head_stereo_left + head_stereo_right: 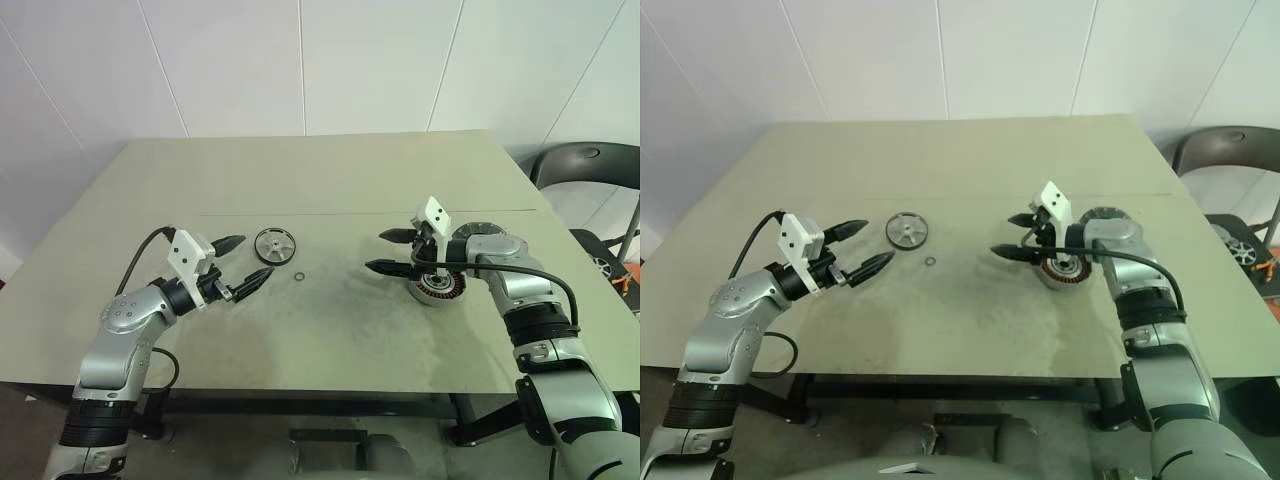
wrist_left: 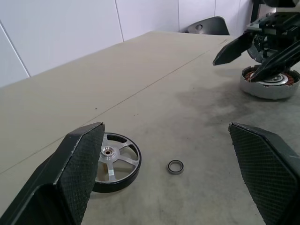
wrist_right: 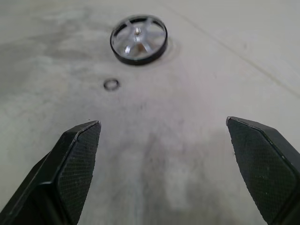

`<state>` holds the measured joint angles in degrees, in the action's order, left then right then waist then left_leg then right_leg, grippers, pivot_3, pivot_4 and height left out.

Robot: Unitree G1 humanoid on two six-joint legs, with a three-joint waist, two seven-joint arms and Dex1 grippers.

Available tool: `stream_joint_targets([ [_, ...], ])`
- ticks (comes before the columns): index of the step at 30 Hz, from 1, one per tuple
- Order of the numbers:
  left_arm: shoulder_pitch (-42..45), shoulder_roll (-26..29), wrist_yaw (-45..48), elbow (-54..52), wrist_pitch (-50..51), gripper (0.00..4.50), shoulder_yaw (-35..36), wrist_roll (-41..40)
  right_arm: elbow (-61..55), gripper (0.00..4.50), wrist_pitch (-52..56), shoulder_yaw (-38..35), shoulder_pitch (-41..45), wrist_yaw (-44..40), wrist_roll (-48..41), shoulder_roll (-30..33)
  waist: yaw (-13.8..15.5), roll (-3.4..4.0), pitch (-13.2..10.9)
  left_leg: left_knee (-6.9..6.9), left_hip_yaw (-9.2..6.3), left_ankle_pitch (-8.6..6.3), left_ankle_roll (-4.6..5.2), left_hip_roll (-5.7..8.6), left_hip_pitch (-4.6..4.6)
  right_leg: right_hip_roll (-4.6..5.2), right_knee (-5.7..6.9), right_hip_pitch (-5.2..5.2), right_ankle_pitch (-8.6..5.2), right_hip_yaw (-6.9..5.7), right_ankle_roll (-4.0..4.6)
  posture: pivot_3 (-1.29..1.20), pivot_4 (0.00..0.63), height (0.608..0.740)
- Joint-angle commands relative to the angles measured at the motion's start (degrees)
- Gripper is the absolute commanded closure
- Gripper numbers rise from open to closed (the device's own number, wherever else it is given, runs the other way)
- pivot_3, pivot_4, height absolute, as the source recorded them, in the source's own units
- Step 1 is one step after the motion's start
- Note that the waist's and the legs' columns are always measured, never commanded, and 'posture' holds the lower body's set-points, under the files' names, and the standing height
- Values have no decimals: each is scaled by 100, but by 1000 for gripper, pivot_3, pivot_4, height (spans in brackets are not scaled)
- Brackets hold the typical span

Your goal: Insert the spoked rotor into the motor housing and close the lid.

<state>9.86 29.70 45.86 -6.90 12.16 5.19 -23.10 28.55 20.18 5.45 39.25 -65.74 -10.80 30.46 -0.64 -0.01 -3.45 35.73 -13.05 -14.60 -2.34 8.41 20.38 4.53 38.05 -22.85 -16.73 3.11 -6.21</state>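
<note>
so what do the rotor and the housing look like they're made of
Rotor: probably metal, with shiny silver spokes and hub that catch the light; the dark matte rim could be rubber or coated metal. Housing: pale brushed-looking metal wall around copper-coloured windings, likely wire.

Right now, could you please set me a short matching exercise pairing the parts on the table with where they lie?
Things:
1. spoked rotor
2. small ring
3. motor housing
4. lid

Places:
A. under the right claw's wrist
B. farthest to the robot's right, beyond the housing
C. flat beside the open left claw
D. bare table between the rotor and the right claw

Pairs: 1-C, 2-D, 3-A, 4-B
</note>
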Motion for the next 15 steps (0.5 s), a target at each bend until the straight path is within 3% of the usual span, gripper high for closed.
stream_joint_targets([
  [1,109,-7,-29,-172,-17,0,-9,2,124,13,170,11,299,-66,107,239,3,0,0,2,2,0,0,0,0,0,0,0,1,2,0,0,0,740],
  [9,135,-172,-21,103,-234,0,-79,98,-143,13,648,232,137,-1098,57,1004,9,0,0,26,7,-6,10,0,6,0,-1,7,6,2,-6,0,0,740],
  [15,133,-234,14,240,-362,0,-105,141,-276,13,608,156,-130,-1322,88,1476,15,-1,0,35,19,-9,14,-4,6,4,-3,7,12,2,-13,0,0,740],
])
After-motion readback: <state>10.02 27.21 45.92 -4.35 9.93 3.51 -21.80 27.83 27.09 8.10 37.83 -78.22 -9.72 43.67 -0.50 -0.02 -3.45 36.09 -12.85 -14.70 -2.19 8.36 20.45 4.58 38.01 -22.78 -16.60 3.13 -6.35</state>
